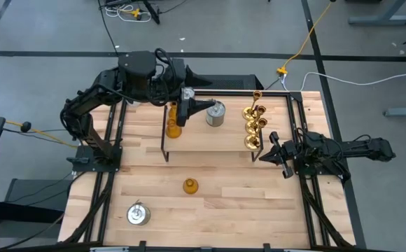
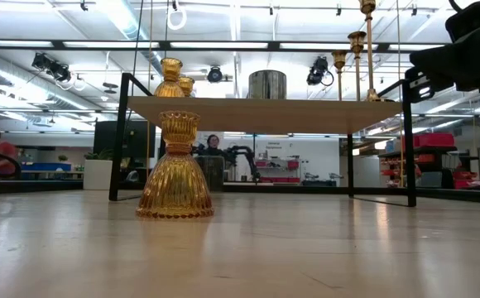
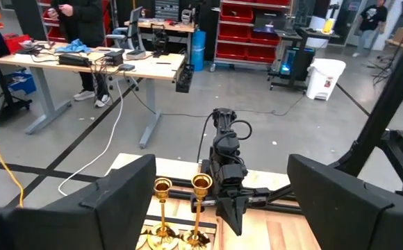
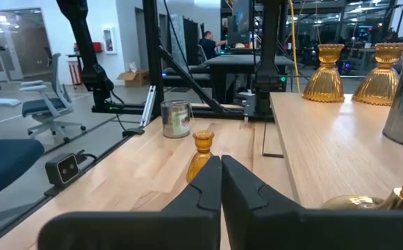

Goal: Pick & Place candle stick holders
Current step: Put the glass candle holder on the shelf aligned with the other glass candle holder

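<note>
A wooden rack (image 1: 210,136) with black wire sides stands at the table's far middle. On its top stand amber holders (image 1: 172,120) at the left, a silver can-shaped holder (image 1: 215,113) in the middle and gold brass holders (image 1: 253,124) at the right. One amber holder (image 1: 190,185) stands on its flared base on the table in front of the rack, and a silver one (image 1: 138,213) stands near the left front. My left gripper (image 1: 203,105) hovers open over the rack top, beside the silver can. My right gripper (image 4: 221,167) is shut and empty, right of the rack.
The rack's black wire legs (image 2: 410,141) stand at both ends, with open room under its top (image 2: 265,103). An amber holder and a silver one stand on the table between the rack and the near edge. Beyond the table there are desks, red shelves and people (image 3: 83,21).
</note>
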Controlling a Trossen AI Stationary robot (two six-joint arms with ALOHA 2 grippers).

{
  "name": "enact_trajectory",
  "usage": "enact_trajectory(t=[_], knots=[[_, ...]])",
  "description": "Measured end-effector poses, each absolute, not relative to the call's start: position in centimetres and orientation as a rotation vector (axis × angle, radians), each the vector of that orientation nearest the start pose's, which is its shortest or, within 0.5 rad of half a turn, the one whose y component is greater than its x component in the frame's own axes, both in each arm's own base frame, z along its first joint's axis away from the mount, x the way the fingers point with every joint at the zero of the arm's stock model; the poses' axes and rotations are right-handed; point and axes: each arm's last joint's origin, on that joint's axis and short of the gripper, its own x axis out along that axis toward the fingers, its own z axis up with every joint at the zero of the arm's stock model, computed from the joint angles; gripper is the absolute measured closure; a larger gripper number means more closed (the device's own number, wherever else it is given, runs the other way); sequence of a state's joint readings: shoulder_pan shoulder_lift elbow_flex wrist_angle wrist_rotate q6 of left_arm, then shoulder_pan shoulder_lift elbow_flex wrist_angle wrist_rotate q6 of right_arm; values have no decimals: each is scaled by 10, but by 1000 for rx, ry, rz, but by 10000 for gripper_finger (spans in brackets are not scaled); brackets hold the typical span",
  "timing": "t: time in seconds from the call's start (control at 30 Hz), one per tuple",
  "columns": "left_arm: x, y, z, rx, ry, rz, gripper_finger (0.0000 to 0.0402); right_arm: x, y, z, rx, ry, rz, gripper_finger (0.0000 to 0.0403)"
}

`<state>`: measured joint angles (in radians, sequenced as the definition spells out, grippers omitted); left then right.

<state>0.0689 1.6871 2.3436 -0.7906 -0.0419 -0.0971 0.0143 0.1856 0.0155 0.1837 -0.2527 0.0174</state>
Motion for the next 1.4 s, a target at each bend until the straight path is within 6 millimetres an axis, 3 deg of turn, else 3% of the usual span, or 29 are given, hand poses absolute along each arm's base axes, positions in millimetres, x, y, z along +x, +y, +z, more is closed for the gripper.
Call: enact_trajectory(t=[0.3, 0.77, 1.13, 1.4], knots=[[303, 23, 544, -66, 191, 150, 71, 108, 9, 171, 21, -11, 267, 390], [303, 14, 519, -32, 426, 122, 123, 108, 9, 171, 23, -11, 267, 389], [299, 17, 512, 30, 517, 157, 131, 108, 9, 171, 23, -9, 267, 389], [296, 39, 510, 14, 541, 257, 131, 108, 9, 171, 23, -9, 267, 389]])
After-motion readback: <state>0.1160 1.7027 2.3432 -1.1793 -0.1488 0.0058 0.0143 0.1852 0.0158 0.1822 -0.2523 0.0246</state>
